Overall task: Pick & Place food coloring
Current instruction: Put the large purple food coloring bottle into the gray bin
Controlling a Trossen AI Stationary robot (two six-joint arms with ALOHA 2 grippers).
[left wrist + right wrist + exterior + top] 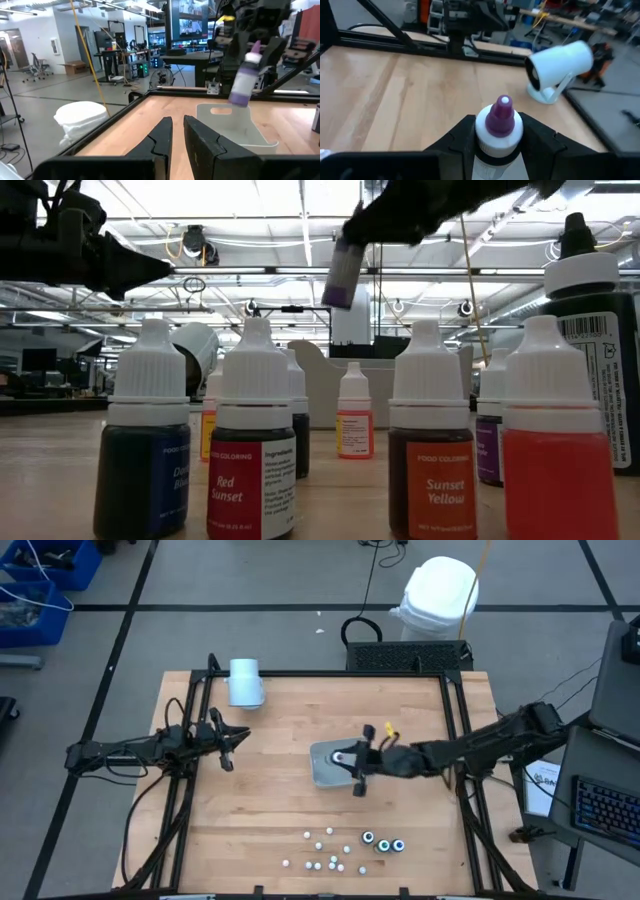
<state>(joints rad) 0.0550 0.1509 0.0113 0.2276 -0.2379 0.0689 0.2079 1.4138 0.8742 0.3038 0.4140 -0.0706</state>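
Pinching a purple bottle (499, 131) above the tray (330, 765), probably to drop it in, the right gripper (358, 772) works while the left gripper (228, 745) waits aside, fingers nearly together.

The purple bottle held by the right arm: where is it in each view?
High: purple bottle over the tray, in the right tool.
Low: top centre.
Left wrist: upper right, above the tray.
Right wrist: bottom centre.
Shared landmark: tray.
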